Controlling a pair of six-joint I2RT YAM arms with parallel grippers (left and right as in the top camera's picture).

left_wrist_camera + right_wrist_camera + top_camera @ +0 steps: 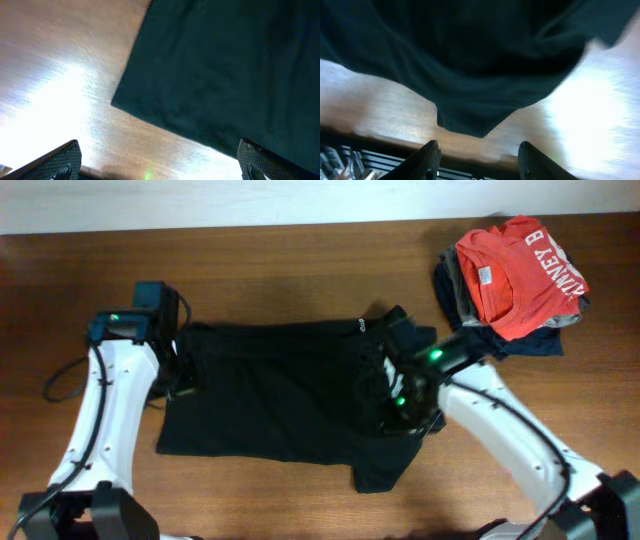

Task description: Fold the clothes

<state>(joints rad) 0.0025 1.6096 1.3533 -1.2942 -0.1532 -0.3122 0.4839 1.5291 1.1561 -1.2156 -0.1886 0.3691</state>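
The black T-shirt [270, 395] lies spread flat on the wooden table, collar end to the right, one sleeve sticking out at the lower right. My left gripper [183, 380] hovers at the shirt's left edge; in the left wrist view its fingers [160, 165] are wide apart over bare wood, with the shirt [235, 70] beyond them. My right gripper [398, 405] is over the shirt's right part; in the right wrist view its fingers [479, 157] are apart and empty, with the dark fabric [470, 60] and a sleeve corner just ahead.
A pile of garments with a red-orange lettered shirt [515, 265] on top sits at the back right of the table [300, 275]. A black cable [62, 380] loops by the left arm. The table's front edge shows in the right wrist view [380, 137].
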